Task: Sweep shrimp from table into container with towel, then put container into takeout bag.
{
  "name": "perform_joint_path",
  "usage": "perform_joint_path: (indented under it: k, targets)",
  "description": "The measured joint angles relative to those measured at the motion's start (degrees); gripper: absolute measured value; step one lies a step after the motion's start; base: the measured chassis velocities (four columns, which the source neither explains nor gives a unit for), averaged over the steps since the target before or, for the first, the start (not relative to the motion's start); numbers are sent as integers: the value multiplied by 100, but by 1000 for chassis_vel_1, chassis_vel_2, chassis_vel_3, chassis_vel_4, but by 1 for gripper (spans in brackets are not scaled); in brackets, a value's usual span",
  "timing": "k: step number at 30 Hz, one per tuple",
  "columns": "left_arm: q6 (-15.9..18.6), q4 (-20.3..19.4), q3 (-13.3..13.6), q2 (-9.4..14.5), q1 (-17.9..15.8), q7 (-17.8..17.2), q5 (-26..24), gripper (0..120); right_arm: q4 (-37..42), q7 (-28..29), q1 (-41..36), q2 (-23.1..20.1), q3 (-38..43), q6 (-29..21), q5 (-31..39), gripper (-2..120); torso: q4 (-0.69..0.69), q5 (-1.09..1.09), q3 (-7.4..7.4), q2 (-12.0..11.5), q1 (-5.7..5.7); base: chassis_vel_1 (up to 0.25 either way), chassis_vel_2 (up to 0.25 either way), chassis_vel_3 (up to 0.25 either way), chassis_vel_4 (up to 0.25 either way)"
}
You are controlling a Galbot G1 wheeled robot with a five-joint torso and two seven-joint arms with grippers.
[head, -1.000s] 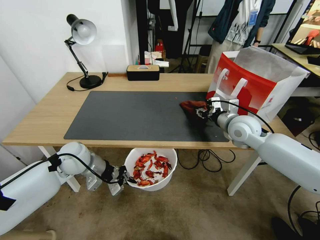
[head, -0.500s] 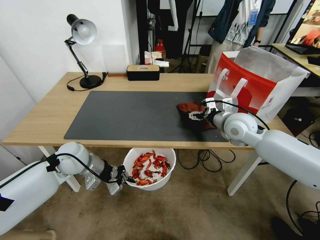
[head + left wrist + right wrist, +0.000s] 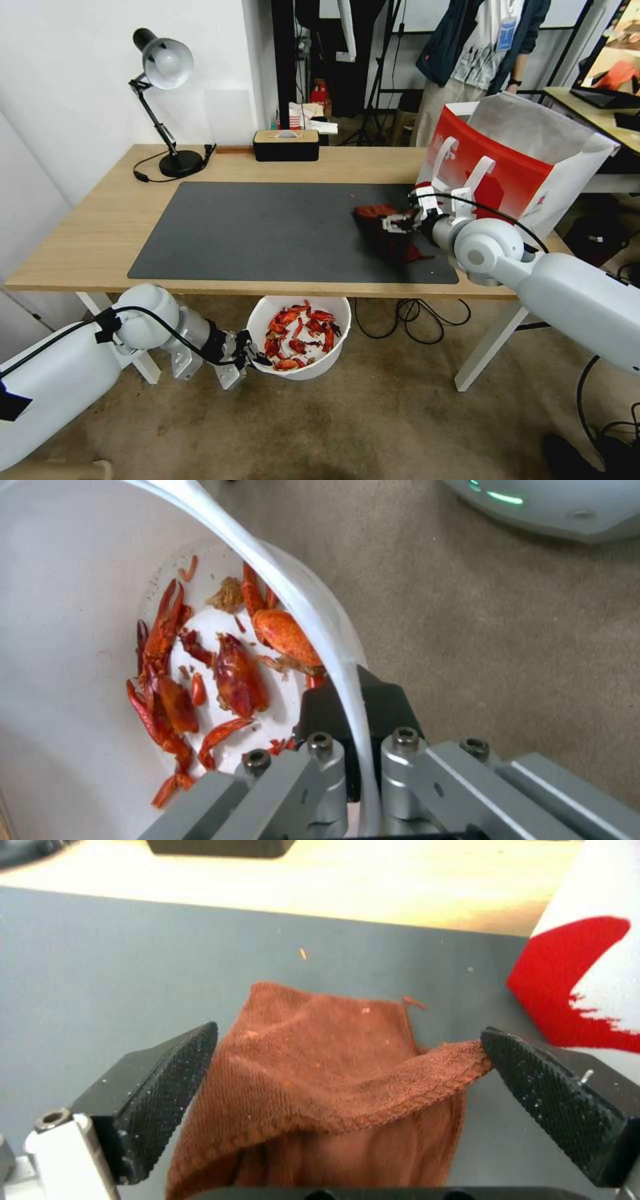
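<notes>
Right of centre on the light wood tabletop [image 3: 100,227], the right gripper [image 3: 347,1075] spreads its jaws wide over the rust-brown soft towel [image 3: 320,1080]. Lower centre, the left gripper [image 3: 347,730] pinches the rim of the round white container [image 3: 313,370] holding red-orange shrimp [image 3: 233,675].

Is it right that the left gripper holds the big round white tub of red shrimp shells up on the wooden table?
No. The left gripper holds the round white tub below the wooden table's front edge, as the head view shows.
</notes>
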Motion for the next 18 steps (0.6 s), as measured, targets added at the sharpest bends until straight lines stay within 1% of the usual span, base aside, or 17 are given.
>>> perform_joint_path:
  k: [3, 4, 5, 6, 7, 8, 9, 14, 16, 18]
  targets:
    - [0, 0, 0, -1, 0, 0, 0, 0, 44, -4, -22, -48, 102, 18, 99, 100, 0, 0, 0, 0, 0, 0, 0, 0, 0]
    - [-1, -2, 0, 0, 0, 1, 0, 0, 75, -28, -40, -90, 174, -40, 156, 100, 0, 0, 0, 0, 0, 0, 0, 0, 0]
    - [-1, -10, 0, 9, -5, 1, 0, 0, 102, -77, -68, -148, 281, -327, 142, 100, -1, 0, 0, 0, 0, 0, 0, 0, 0]
    - [-1, -10, 0, 9, -5, 1, 0, 0, 102, -77, -68, -148, 281, -327, 142, 100, -1, 0, 0, 0, 0, 0, 0, 0, 0]
    - [-1, -13, 0, 13, -8, 1, -1, 0, 100, -142, -80, -183, 313, -500, 15, 100, -1, -1, 0, 0, 0, 0, 0, 0, 0]
    - [-2, -23, 0, 22, -12, 1, -3, 0, 68, -377, -114, -260, 318, -613, -456, 100, -2, -1, 0, 0, 0, 0, 0, 0, 0]
    - [-2, -28, -1, 30, -14, 1, -5, 0, 49, -487, -131, -286, 331, -604, -618, 100, -3, 0, 0, 0, 0, 0, 0, 0, 0]
    - [-3, -45, -4, 47, -12, 5, -9, 0, 51, -516, -194, -283, 449, -535, -588, 100, -2, -2, 0, 0, 0, 0, 0, 0, 0]
    - [-3, -86, -36, 106, 33, 10, -16, 0, 84, -492, -384, -280, 635, -361, -520, 100, 0, 0, 0, 0, 0, 0, 0, 0, 0]
    - [-3, -90, -43, 111, 39, 10, -16, 0, 91, -491, -399, -281, 648, -347, -514, 100, 1, 0, 0, 0, 0, 0, 0, 0, 0]
